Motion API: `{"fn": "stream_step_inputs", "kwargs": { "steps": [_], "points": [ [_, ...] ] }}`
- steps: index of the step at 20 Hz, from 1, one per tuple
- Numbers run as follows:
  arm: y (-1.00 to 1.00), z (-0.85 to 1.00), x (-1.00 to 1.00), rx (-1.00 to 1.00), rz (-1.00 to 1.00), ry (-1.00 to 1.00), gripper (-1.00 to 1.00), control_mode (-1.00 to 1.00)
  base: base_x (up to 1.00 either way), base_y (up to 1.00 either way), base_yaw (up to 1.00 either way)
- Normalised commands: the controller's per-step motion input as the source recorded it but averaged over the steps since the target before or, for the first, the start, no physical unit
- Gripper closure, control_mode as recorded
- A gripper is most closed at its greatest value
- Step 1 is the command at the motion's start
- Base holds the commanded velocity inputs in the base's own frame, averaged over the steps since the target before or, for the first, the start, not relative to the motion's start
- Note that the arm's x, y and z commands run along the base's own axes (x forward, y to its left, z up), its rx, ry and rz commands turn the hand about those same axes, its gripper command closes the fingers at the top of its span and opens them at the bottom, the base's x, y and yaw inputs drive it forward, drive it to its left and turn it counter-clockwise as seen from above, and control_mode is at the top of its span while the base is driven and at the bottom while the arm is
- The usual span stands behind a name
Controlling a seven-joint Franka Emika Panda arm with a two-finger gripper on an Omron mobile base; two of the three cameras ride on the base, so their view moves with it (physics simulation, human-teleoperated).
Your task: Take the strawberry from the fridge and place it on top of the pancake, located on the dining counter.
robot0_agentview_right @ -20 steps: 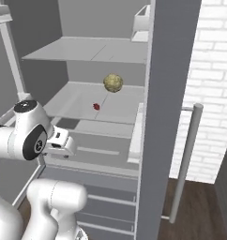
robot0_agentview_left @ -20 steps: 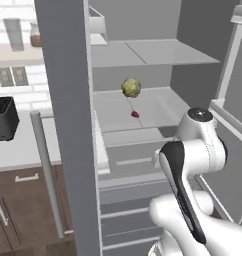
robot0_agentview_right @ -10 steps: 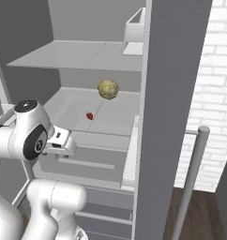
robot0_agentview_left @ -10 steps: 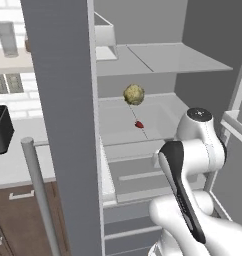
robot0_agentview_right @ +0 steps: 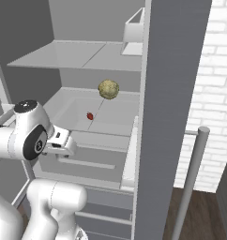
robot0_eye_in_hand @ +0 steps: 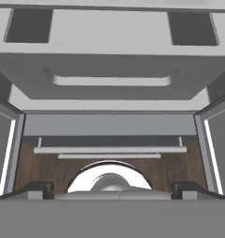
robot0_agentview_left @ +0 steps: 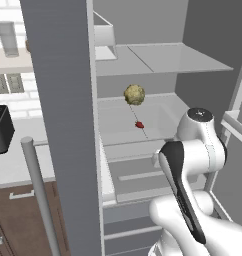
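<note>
the fridge (robot0_agentview_left: 63, 125) stands open, so the strawberry (robot0_agentview_left: 139, 124) is reachable on the middle shelf, near the yellowish ball (robot0_agentview_left: 135, 94). the gripper (robot0_eye_in_hand: 112, 188) points low at the drawers, fingers apart and empty.

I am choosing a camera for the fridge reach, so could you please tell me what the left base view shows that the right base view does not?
Left base view: a black appliance on a white counter with brown wooden cabinets beneath.

Right base view: a white brick wall and dark wood floor.

Shared: the open fridge, the strawberry on a pale shelf, the yellowish-green lumpy ball behind it, a white bin up top, and the arm.
</note>
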Motion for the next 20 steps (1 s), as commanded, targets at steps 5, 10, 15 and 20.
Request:
{"fn": "stream_step_inputs", "kwargs": {
  "steps": [5,10,15,20],
  "points": [
    [0.00,0.12,0.34,0.00,0.12,-0.27,-1.00,-1.00,0.00,0.00,0.00],
    [-0.08,0.39,0.66,0.04,0.23,-0.24,-1.00,-1.00,0.00,0.00,0.00],
    [0.00,0.44,0.61,0.00,0.11,-0.08,-1.00,-1.00,0.00,0.00,0.00],
    [0.00,0.01,0.94,0.00,0.01,-0.02,-1.00,-1.00,0.00,0.00,0.00]
  ]
}}
